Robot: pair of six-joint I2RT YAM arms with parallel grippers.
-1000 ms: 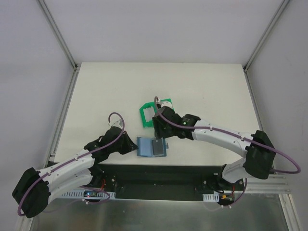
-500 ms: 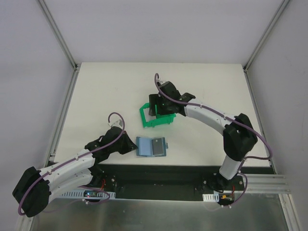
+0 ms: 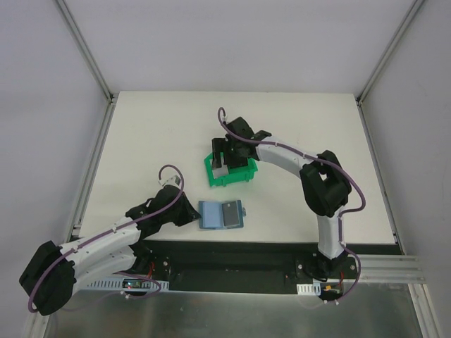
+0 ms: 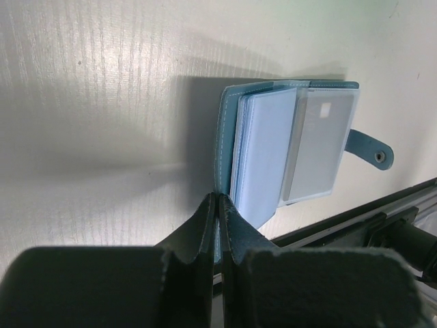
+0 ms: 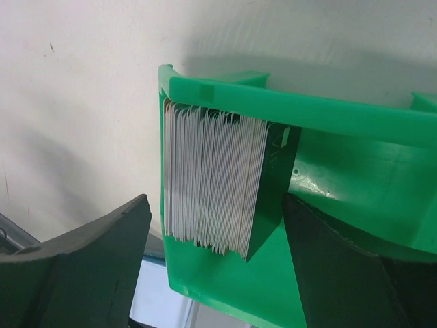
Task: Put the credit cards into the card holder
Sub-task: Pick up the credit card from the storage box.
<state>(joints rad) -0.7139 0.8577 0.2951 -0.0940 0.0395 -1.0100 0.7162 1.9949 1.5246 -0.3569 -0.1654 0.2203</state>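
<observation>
the credit cards (image 5: 212,188), stood on edge in the green bin (image 5: 355,116) with faces toward either finger, are straddled by the spread right gripper (image 5: 215,246), while the open card holder (image 4: 287,150) is pinched at its near edge by the left gripper (image 4: 218,201).

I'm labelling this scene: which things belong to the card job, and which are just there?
Job: stack of thin pale cards; open teal-blue folding card holder.
Just there: green plastic bin holding the stack; white table.
</observation>
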